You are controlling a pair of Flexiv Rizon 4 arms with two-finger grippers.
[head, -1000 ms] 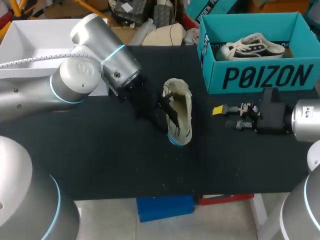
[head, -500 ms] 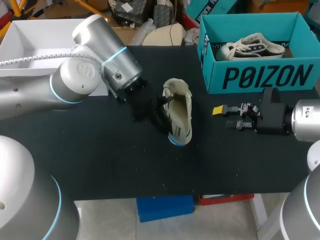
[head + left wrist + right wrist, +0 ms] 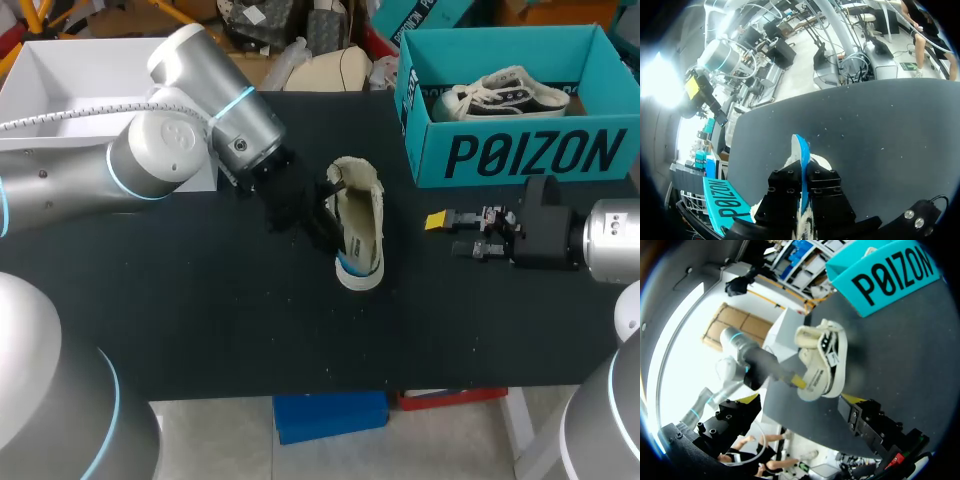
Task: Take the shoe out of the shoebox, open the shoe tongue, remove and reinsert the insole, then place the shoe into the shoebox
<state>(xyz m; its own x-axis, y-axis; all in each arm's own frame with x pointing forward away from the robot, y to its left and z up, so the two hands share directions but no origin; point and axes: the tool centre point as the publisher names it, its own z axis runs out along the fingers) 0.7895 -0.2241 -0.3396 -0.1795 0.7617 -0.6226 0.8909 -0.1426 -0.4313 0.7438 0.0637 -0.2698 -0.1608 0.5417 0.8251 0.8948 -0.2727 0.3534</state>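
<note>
Insole is shifting as we are pressing closer, left gripper [image 3: 804, 174] clenching the insole [image 3: 800, 147]; we judge the insole step is underway. Right gripper [image 3: 447, 235] is waiting, released.

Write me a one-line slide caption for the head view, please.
Left gripper pinches the blue insole in the cream shoe; right gripper open near the teal shoebox.

Your left arm [image 3: 190, 140] has pushed in toward the shoe [image 3: 362, 215] — its wrist now sits closer to the shoe's side; the left gripper [image 3: 802, 175] has followed it in; the insole's blue end has moved in a little from the heel — more pale sole rim now shows there.
</note>
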